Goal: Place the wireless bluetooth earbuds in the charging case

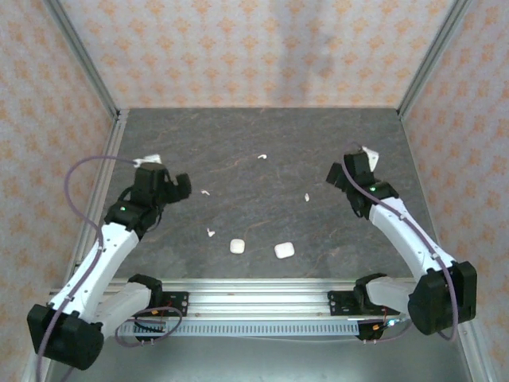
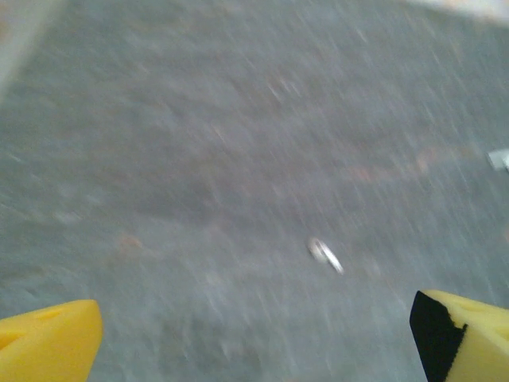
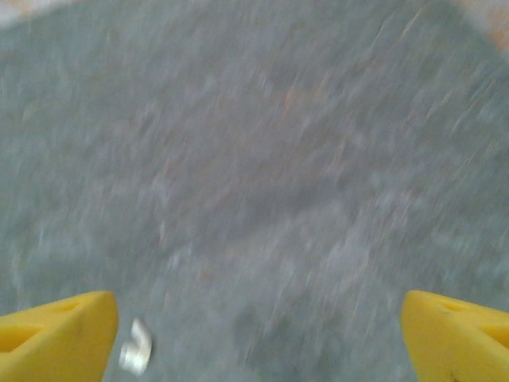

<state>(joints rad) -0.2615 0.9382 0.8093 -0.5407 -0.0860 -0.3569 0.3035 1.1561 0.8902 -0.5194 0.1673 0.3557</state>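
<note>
The left jaws and the right jaws are held wide open and empty above the counter. Four earbuds are scattered mid-counter, apart from two white charging cases.

Dark grey marbled tabletop, orange-patterned walls, aluminium rail along near edge

High rear overview, wrist cameras seemingly near table
</note>
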